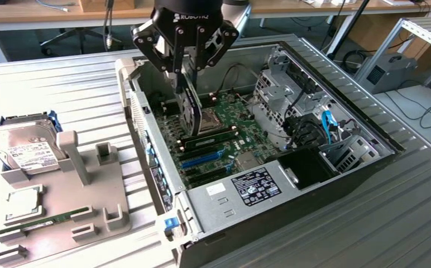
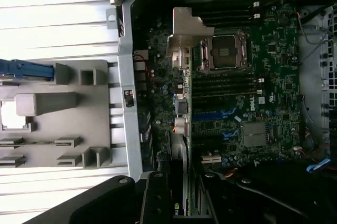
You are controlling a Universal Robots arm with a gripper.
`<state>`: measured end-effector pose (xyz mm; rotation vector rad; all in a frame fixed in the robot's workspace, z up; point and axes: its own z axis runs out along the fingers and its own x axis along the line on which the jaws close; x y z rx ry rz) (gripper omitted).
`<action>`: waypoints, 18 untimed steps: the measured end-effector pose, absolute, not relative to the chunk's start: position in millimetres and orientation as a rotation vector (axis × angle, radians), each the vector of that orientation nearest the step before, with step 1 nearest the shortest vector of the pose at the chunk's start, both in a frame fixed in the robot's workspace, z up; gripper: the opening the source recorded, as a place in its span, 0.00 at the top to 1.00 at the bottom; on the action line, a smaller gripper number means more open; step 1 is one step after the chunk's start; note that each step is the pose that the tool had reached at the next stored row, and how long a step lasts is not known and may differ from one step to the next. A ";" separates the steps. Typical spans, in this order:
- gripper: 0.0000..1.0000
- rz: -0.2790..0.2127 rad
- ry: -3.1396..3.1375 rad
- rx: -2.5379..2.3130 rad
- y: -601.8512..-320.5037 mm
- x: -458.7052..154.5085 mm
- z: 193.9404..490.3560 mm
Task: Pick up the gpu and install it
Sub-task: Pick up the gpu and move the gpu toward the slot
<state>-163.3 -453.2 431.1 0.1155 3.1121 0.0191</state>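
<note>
A: What is closest to us?
B: 1 grey holder [image 1: 66,218] on the worktop [image 1: 394,223]. It has 1 RAM stick [image 1: 44,220] and 1 hard drive [image 1: 25,151].
A: And behind it?
B: 1 open computer case [image 1: 312,223] with 1 green board [image 1: 230,145] inside.
A: Where is the gpu?
B: 1 gpu [image 1: 191,111] hangs on its edge, low over the board. 1 claw [image 1: 184,78] is clenched on its top, fingers mostly closed.
A: Does it touch the board?
B: I cannot tell.
</note>
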 end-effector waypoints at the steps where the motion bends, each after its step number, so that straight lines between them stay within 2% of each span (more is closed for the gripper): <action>1: 0.74 0.019 3.112 0.116 -453.2 -162.4 431.1; 18: 0.74 0.018 3.112 0.116 -453.2 -148.0 430.7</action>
